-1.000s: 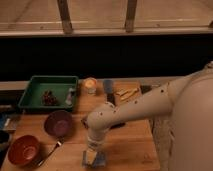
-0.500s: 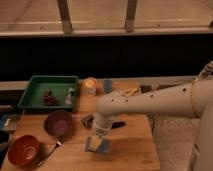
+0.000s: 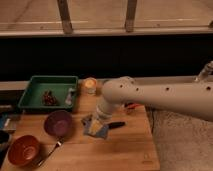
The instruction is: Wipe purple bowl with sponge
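Purple-maroon and glossy inside, the purple bowl is sitting upright toward the left of the wooden surface. Its mouth is facing up, so it is standing ready for a wipe. At its three o'clock, just beside the rim, the blue-grey sponge is held slightly askew in the air. The claw is hanging directly over it at the end of the pale arm, which is reaching in from the right. The claw is clenched on the pad.

By my judgement carrying the sponge to the bowl is the step in hand, and the wiping is not yet begun.

At the bowl's seven o'clock a reddish-orange bowl is resting, well clear of the work. At twelve o'clock a green tray is holding small items. A dark-handled tool is lying at the sponge's three o'clock.
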`<state>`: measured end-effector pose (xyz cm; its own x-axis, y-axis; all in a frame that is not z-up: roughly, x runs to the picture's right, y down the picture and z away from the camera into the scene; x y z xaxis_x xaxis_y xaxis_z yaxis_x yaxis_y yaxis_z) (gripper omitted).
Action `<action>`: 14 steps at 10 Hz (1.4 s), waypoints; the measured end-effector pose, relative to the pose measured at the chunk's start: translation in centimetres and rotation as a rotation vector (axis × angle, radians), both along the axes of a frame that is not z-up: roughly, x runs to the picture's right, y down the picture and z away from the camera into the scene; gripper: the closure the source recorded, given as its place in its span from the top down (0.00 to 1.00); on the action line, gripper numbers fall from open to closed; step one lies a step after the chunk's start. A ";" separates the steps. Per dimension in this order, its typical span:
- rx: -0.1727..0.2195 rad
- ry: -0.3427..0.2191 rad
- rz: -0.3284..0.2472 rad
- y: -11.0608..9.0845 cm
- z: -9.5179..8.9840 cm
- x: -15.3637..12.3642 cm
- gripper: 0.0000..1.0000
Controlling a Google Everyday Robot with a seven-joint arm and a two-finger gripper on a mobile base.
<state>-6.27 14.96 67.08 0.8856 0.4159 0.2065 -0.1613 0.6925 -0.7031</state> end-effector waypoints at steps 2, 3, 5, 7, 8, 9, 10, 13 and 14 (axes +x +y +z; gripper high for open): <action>0.042 -0.045 0.008 -2.5 -0.4 -2.5 0.00; 0.059 -0.069 0.006 -3.4 -0.5 -3.9 0.00; 0.122 -0.148 -0.042 -4.9 -1.5 -7.5 0.00; 0.134 -0.161 -0.057 -5.0 -1.9 -8.2 0.00; 0.134 -0.159 -0.056 -5.0 -1.9 -8.0 0.00; 0.133 -0.161 -0.058 -5.0 -1.9 -8.2 0.00; 0.133 -0.161 -0.059 -4.9 -1.9 -8.2 0.00; 0.089 -0.125 -0.060 -4.7 -0.1 -7.7 0.00; 0.062 -0.116 -0.077 -4.4 2.0 -8.0 0.00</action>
